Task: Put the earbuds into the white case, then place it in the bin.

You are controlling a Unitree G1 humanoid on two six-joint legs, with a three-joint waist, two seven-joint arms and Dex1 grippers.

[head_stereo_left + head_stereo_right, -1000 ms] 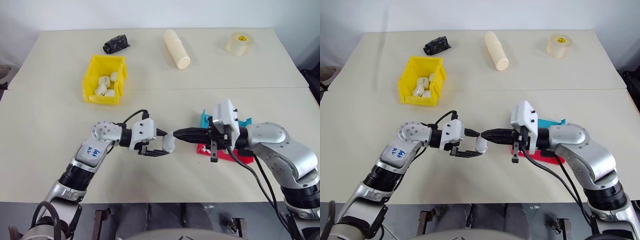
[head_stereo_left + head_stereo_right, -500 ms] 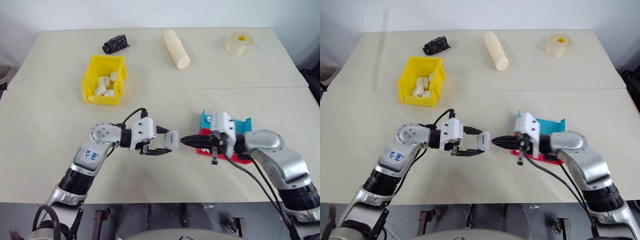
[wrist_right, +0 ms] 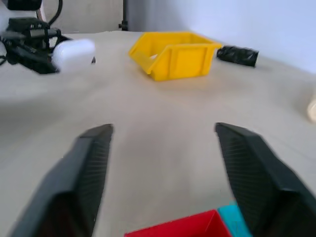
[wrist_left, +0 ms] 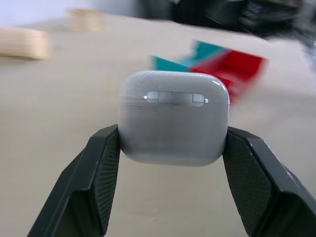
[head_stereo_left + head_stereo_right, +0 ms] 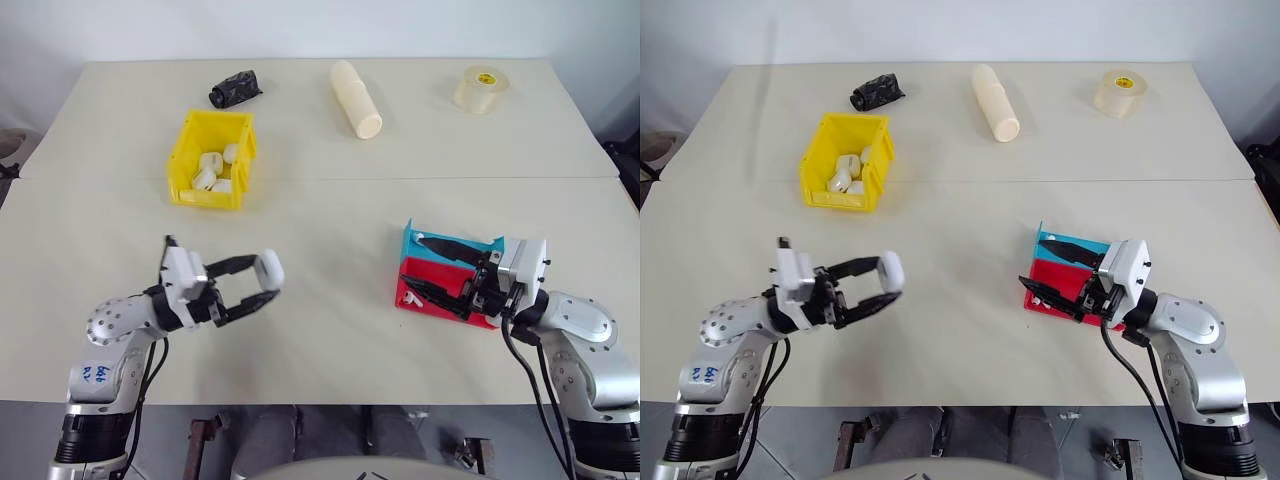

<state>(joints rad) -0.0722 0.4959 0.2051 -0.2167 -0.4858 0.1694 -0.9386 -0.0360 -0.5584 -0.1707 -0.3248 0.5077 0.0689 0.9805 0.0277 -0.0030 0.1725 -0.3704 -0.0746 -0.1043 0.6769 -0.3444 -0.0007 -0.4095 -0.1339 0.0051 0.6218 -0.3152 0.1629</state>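
The left gripper [image 5: 262, 283] has its jaws clamped on the closed white case [image 4: 174, 116], well clear of the yellow bin [image 5: 213, 160] at eleven o'clock. The right gripper [image 5: 440, 270] hangs wide open, empty, over the trays. Earbuds presumably stowed; binning remains.

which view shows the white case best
The left wrist view: the white case sits close up, lid shut, clamped between the left gripper fingers. Both eye views show it small above the table; the right wrist view shows it far off.
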